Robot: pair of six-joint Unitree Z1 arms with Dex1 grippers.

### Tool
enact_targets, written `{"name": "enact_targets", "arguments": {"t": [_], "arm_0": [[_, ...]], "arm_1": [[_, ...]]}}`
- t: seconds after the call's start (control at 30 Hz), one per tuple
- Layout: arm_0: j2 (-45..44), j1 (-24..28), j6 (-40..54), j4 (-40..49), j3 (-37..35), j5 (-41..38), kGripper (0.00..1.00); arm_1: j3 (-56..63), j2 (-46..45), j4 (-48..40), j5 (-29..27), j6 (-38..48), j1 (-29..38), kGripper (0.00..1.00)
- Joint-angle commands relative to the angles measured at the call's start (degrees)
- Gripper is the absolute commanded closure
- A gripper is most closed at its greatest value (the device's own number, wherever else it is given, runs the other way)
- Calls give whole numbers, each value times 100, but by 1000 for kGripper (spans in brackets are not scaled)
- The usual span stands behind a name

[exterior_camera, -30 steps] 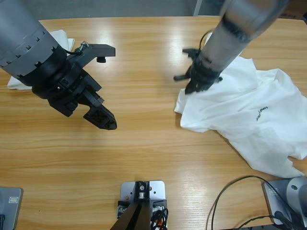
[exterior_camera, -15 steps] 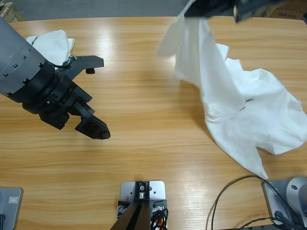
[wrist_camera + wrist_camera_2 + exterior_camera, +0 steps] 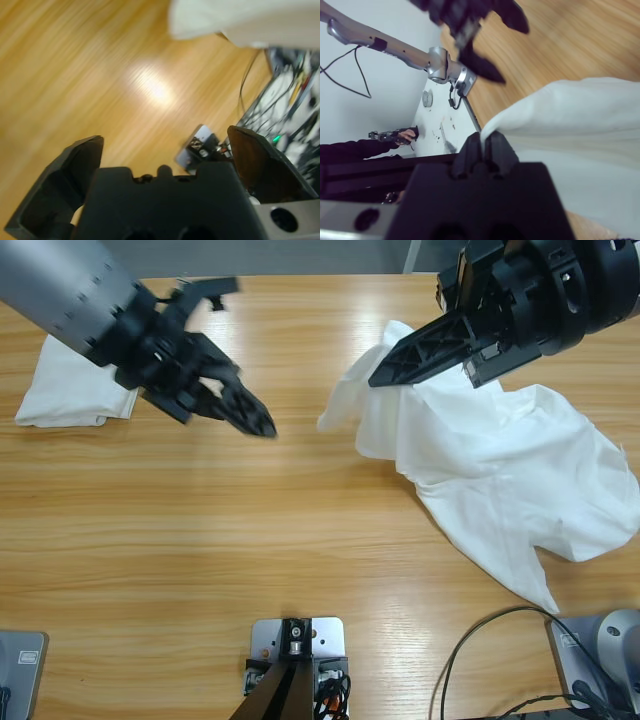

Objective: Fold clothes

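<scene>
My right claw [image 3: 486,142] is pinched tight on an edge of the white shirt [image 3: 510,470], lifting a limp fold while the rest lies crumpled on the right of the table [image 3: 300,570]. Light, soft, no stiffness; I judge it will sag and slide, so grip hems or shoulder seams. Left claw [image 3: 165,150] spread wide, empty, over bare wood. A second shirt [image 3: 70,390] sits folded at the far left. The wood is smooth and glossy. Beyond the table: a pale wall, cables, and a person's sleeve [image 3: 355,147].

white T-shirt [image 3: 500,470], black hands, wood-brown table [image 3: 250,540]
</scene>
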Motion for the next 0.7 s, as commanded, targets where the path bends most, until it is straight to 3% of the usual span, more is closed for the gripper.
{"name": "enact_targets", "arguments": {"t": [0.03, 0.17, 0.3, 0.47, 0.7], "arm_0": [[-174, -589, 1937, -1552, 1051, 400, 0], [-456, -698, 2224, -3185, 2046, 1001, 30], [-573, -703, 1920, -4859, 2953, 1446, 55], [-542, -730, 1716, -5478, 3236, 1307, 132], [-501, -879, 1579, -5636, 3287, 1178, 138]], "arm_1": [[-150, 95, 101, 42, 92, 63, 1000], [-197, 58, 256, 44, 92, 63, 1000], [-203, 5, 416, 44, 92, 63, 1000], [-241, 67, 446, 23, 92, 63, 1000], [-382, 221, 441, 0, 92, 63, 1000]]}}
